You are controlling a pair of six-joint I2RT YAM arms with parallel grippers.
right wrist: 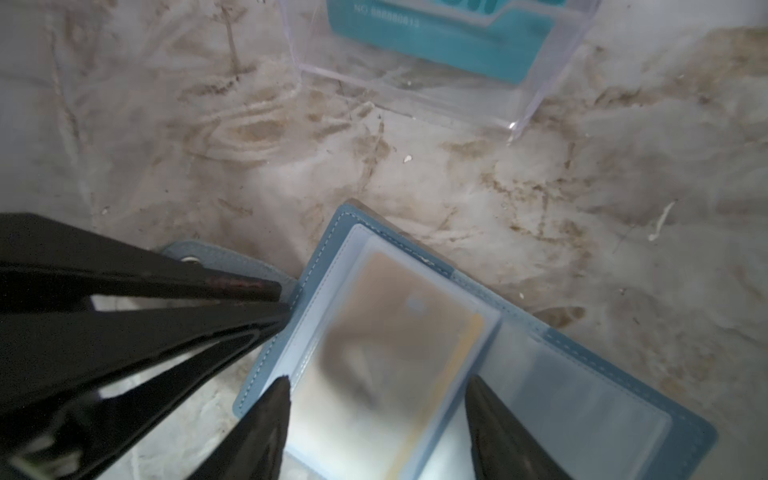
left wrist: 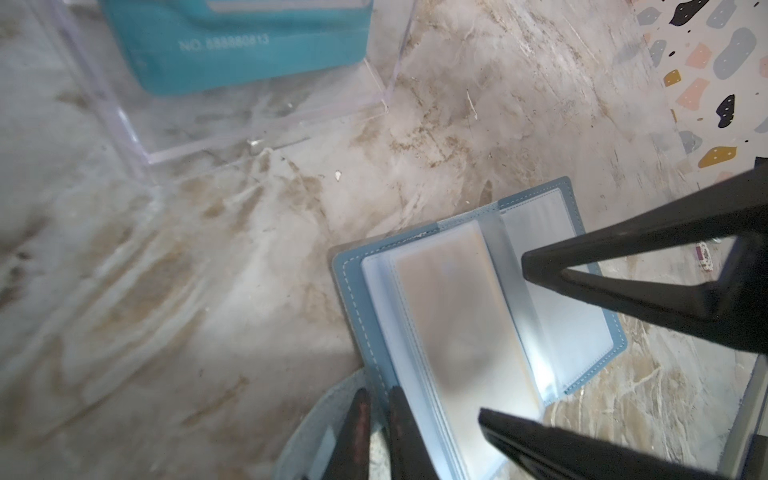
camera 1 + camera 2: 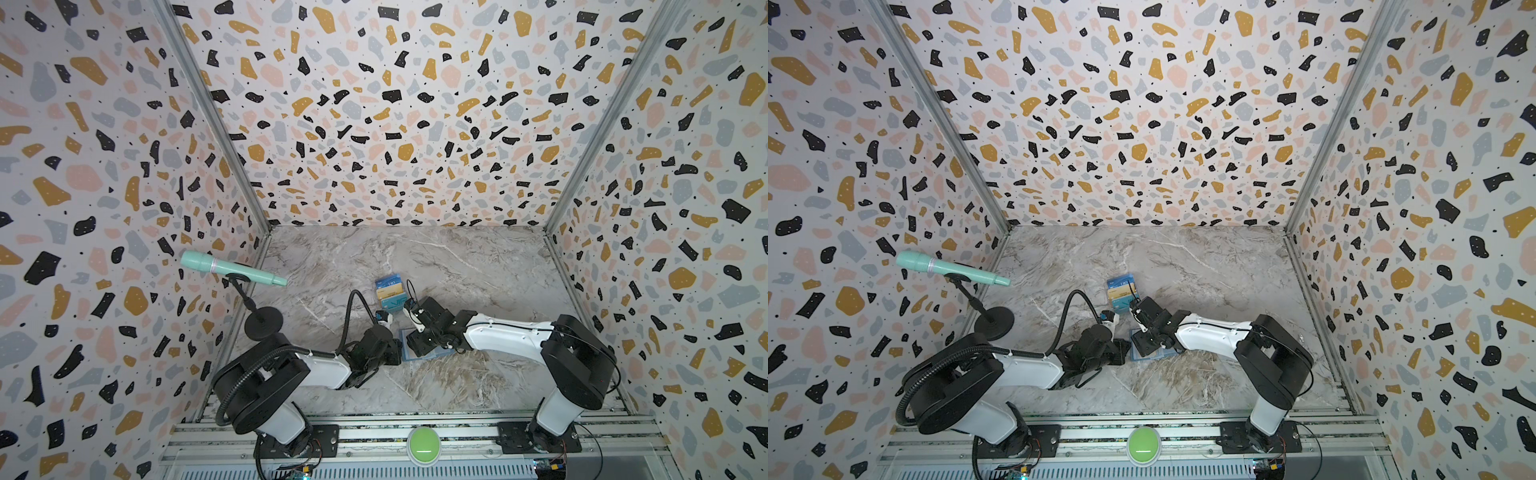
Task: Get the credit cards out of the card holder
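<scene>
The card holder (image 1: 478, 353) lies open on the marble table (image 3: 478, 270), near the middle front. The left gripper (image 1: 282, 301) is pressed together on its left edge. The right gripper (image 1: 378, 386) is spread above a tan credit card (image 1: 395, 332) in a sleeve.

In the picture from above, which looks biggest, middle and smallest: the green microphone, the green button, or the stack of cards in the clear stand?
1. Green microphone
2. Green button, though it sits nearer the camera
3. Stack of cards, close behind the button
</scene>
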